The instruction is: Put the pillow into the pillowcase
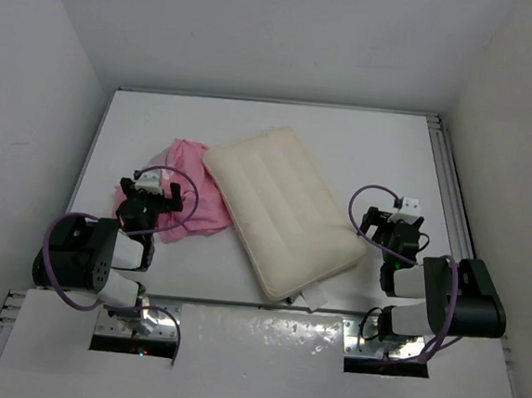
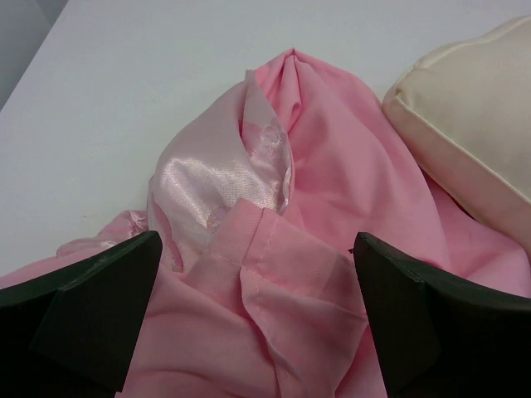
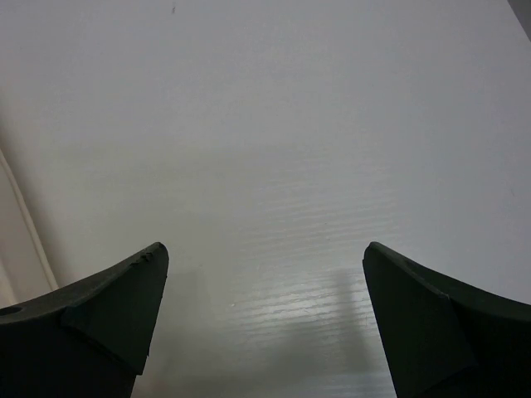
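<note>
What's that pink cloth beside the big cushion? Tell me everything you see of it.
The pillowcase is pink cloth, shiny satin with faint flowers on one face, duller on the other, with a stitched hem. It lies crumpled in a heap on the white table, its edge against the pillow on its right. The open left gripper hangs over it, gripping nothing.

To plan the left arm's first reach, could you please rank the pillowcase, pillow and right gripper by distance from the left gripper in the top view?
1. pillowcase, directly beneath the left gripper.
2. pillow, mid-table, to its right.
3. right gripper, at the far right.
</note>
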Action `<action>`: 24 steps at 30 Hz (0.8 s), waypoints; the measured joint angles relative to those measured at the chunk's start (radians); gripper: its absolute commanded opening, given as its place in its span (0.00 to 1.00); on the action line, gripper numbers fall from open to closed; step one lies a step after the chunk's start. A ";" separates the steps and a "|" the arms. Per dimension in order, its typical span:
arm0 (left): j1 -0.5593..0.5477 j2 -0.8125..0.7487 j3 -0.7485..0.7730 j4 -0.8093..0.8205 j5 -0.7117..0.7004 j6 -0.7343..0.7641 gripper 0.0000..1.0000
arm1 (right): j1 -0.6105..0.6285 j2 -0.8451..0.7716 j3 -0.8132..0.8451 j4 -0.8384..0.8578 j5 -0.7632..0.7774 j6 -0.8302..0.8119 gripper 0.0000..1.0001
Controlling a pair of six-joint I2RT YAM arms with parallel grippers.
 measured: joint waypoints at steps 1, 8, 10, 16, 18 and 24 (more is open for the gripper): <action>0.000 0.000 0.000 0.000 0.000 0.000 1.00 | 0.000 0.000 0.000 0.000 0.000 0.000 0.99; 0.000 0.000 0.000 0.000 0.000 0.000 1.00 | 0.000 0.000 0.000 0.000 0.003 0.000 0.99; 0.000 -0.001 0.001 -0.002 0.012 0.002 1.00 | 0.000 -0.005 0.000 -0.008 0.004 0.000 0.99; 0.026 -0.123 0.369 -0.565 0.270 0.206 1.00 | 0.037 -0.148 0.372 -0.614 0.049 -0.092 0.99; 0.019 -0.113 0.598 -0.736 0.285 0.305 1.00 | 0.088 -0.140 0.616 -0.776 0.081 -0.184 0.99; 0.014 -0.145 0.927 -1.009 0.147 0.415 1.00 | 0.383 -0.005 1.148 -0.917 0.379 -0.594 0.99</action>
